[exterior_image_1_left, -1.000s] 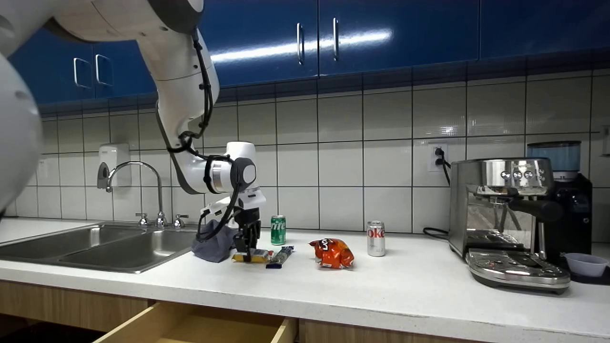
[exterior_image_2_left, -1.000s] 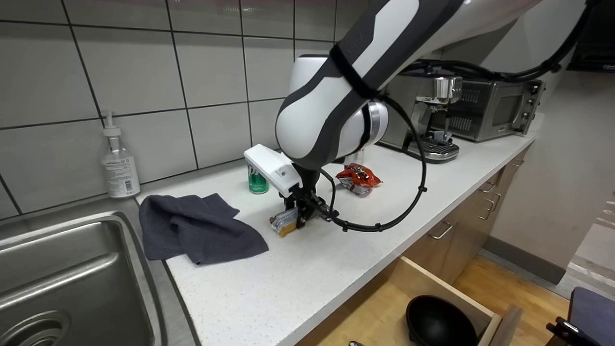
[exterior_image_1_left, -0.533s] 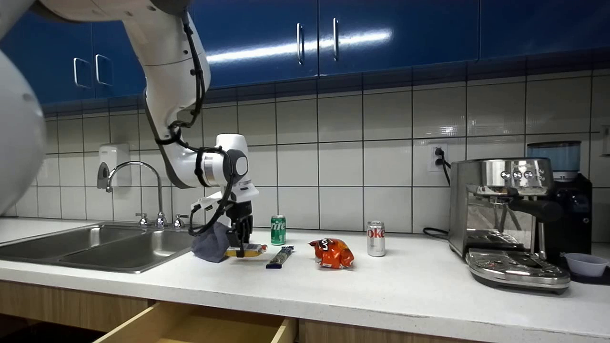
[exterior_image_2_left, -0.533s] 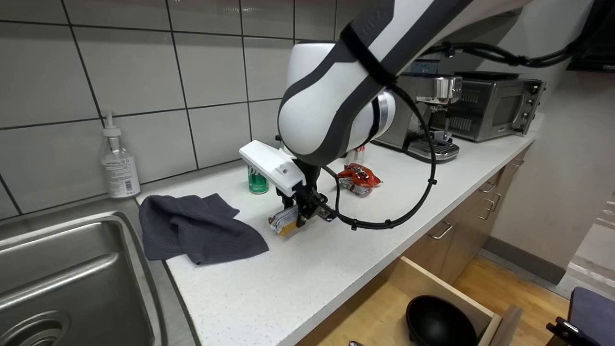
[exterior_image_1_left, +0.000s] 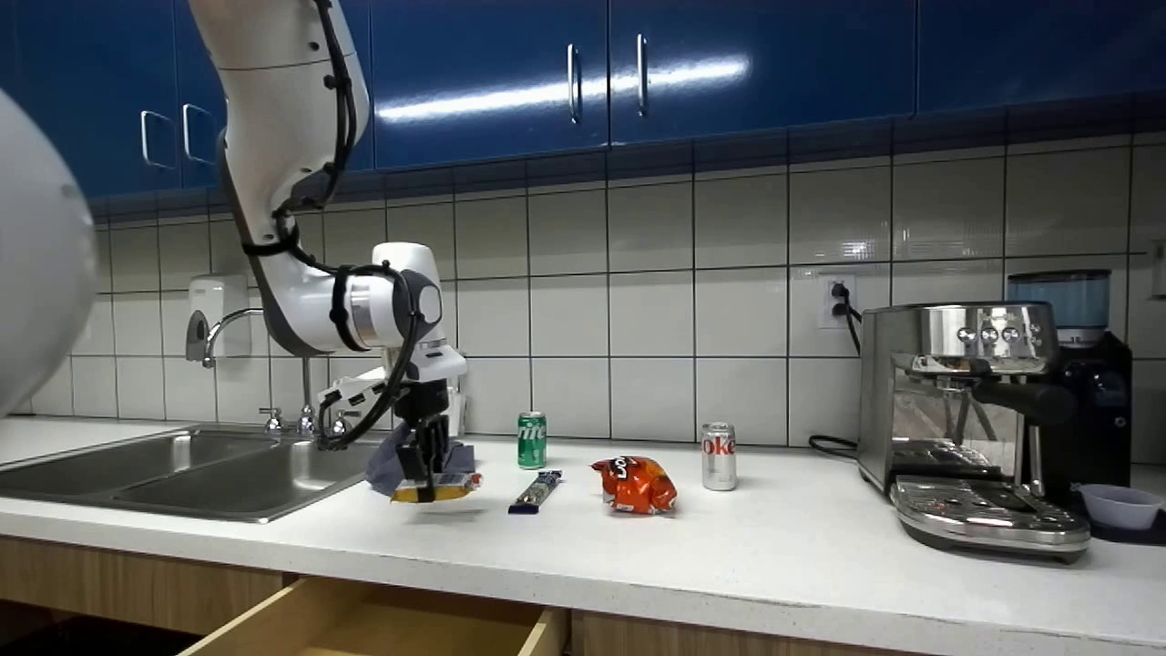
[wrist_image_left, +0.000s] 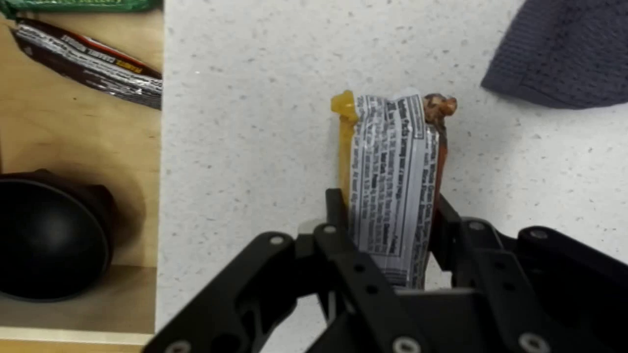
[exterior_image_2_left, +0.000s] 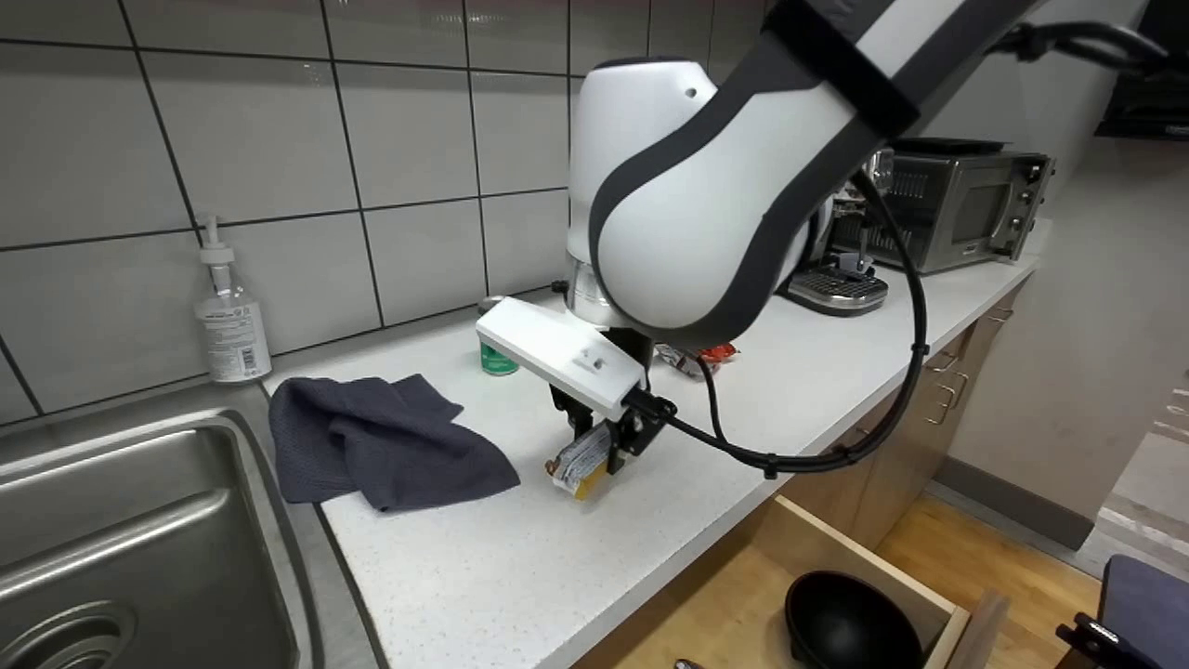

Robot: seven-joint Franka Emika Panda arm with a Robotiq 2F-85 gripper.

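My gripper (wrist_image_left: 387,218) is shut on a snack bar (wrist_image_left: 392,157) in a yellow, red and silver wrapper. Its fingers press the bar's two long sides, and its printed back faces the wrist camera. In an exterior view the bar (exterior_image_1_left: 455,489) hangs a little above the white counter, with a shadow below. It also shows under the gripper in an exterior view (exterior_image_2_left: 578,460). A grey towel (exterior_image_2_left: 381,446) lies near the gripper, by the sink. A blue-ended bar (exterior_image_1_left: 536,492), a green can (exterior_image_1_left: 532,440), an orange chip bag (exterior_image_1_left: 635,486) and a silver can (exterior_image_1_left: 719,456) stand or lie on the counter.
An open wooden drawer (exterior_image_2_left: 878,569) is below the counter's front edge. It holds a black bowl (wrist_image_left: 49,235), a dark-wrapped bar (wrist_image_left: 93,66) and a green packet (wrist_image_left: 88,5). A steel sink (exterior_image_1_left: 118,497), a soap bottle (exterior_image_2_left: 230,325) and an espresso machine (exterior_image_1_left: 966,364) are around.
The gripper has lifted the snack bar slightly off the counter and carried it away from the blue-ended bar, toward the sink side and the counter's front. The other objects have stayed put.
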